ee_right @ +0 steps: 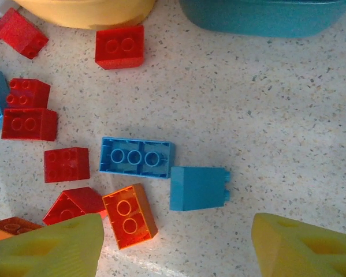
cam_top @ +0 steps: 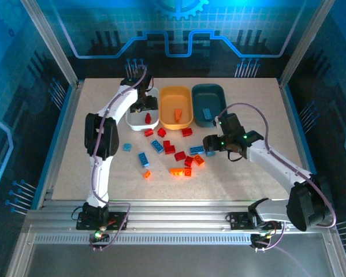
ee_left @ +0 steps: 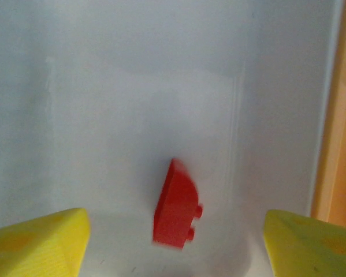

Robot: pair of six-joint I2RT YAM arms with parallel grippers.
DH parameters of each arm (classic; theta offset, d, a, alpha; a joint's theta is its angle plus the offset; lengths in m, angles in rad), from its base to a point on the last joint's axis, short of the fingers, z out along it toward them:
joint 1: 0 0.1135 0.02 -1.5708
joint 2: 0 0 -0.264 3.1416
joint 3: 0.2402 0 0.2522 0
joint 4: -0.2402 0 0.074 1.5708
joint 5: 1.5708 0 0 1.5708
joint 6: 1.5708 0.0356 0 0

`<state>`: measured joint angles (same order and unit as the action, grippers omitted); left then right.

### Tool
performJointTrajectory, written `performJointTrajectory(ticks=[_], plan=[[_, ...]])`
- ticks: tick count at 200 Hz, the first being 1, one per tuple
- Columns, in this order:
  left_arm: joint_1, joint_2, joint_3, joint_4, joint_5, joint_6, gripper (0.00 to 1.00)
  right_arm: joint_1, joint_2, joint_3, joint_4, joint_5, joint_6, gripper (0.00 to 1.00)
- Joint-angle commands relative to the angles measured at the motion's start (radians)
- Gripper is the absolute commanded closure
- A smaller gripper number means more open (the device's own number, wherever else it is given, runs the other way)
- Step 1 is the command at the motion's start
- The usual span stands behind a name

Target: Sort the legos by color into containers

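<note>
The left gripper (cam_top: 142, 105) hangs over the white tray (ee_left: 132, 115), fingers (ee_left: 40, 242) spread wide and released, with a red brick (ee_left: 175, 210) loose in the tray between them. The orange-yellow tray (cam_top: 175, 97) and dark teal tray (cam_top: 212, 95) stand to its right. The right gripper (ee_right: 178, 245), also open and empty, hovers above a light blue brick (ee_right: 137, 157) among red bricks (ee_right: 28, 124) and an orange brick (ee_right: 129, 215) on the table (ee_right: 276, 115).

A red sloped plastic brick (ee_left: 177, 206) sits in the white rounded plastic tray (ee_left: 132, 86). The orange-yellow plastic tray (cam_top: 175, 89) holds an orange brick (cam_top: 177, 114), and the dark teal plastic tray (cam_top: 208, 86) a light blue brick (cam_top: 207, 113). The beige surface (ee_right: 288, 127) is finely dark-speckled under loose plastic bricks (ee_right: 137, 157) in red, orange and light blue. The right pincer (ee_right: 177, 245) has yellow fingers (ee_right: 302, 248).
</note>
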<state>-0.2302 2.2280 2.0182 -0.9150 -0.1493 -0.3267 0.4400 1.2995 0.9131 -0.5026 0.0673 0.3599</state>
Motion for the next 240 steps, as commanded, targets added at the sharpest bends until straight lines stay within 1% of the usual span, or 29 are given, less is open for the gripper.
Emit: performJointTrajectory(ticks=[1,14,28,42,50,64,73,94,114,127,140,153,174,183,197,209,225,240], plan=[[0.000,-0.208,-0.101,0.059,0.011,-0.008,0.14,0.020,0.020,0.033,0.003,0.017,0.014,0.31],[0.000,-0.326,-0.241,0.124,0.028,-0.046,0.13,0.026,0.031,0.039,0.012,0.014,0.026,0.31],[0.000,-0.470,-0.457,0.219,0.043,-0.105,0.12,0.054,0.050,0.057,0.016,0.013,0.033,0.35],[-0.001,-0.597,-0.674,0.290,0.062,-0.187,0.14,0.112,0.084,0.086,0.011,0.030,0.038,0.37],[-0.003,-0.669,-0.797,0.337,0.115,-0.222,0.16,0.153,0.109,0.106,-0.001,0.044,0.039,0.38],[-0.013,-0.770,-0.972,0.353,0.134,-0.285,0.20,0.218,0.150,0.127,-0.020,0.082,0.051,0.40],[-0.035,-0.832,-1.069,0.366,0.145,-0.292,0.21,0.259,0.171,0.126,-0.013,0.087,0.062,0.41],[-0.114,-0.930,-1.205,0.337,0.110,-0.286,0.22,0.333,0.233,0.139,-0.001,0.121,0.074,0.39],[-0.218,-0.975,-1.271,0.325,0.086,-0.320,0.22,0.355,0.314,0.185,0.020,0.124,0.072,0.38],[-0.257,-1.006,-1.303,0.335,0.076,-0.340,0.22,0.361,0.376,0.235,0.030,0.124,0.057,0.38],[-0.261,-1.034,-1.321,0.338,0.048,-0.361,0.21,0.370,0.442,0.297,0.030,0.132,0.036,0.37],[-0.254,-1.048,-1.319,0.338,-0.006,-0.370,0.16,0.370,0.502,0.355,0.014,0.156,0.023,0.35],[-0.234,-1.008,-1.283,0.365,-0.016,-0.366,0.15,0.367,0.569,0.419,0.009,0.163,-0.005,0.35],[-0.219,-0.964,-1.266,0.391,0.007,-0.369,0.16,0.366,0.590,0.446,-0.005,0.175,-0.013,0.35],[-0.211,-0.879,-1.229,0.416,0.048,-0.374,0.21,0.358,0.589,0.454,-0.011,0.178,-0.012,0.35],[-0.212,-0.819,-1.204,0.420,0.046,-0.384,0.26,0.346,0.561,0.438,-0.008,0.177,-0.010,0.35],[-0.213,-0.775,-1.197,0.424,0.035,-0.391,0.27,0.327,0.505,0.398,-0.010,0.181,-0.008,0.35],[-0.211,-0.781,-1.211,0.436,0.030,-0.398,0.28,0.303,0.440,0.350,-0.019,0.186,-0.012,0.35]])
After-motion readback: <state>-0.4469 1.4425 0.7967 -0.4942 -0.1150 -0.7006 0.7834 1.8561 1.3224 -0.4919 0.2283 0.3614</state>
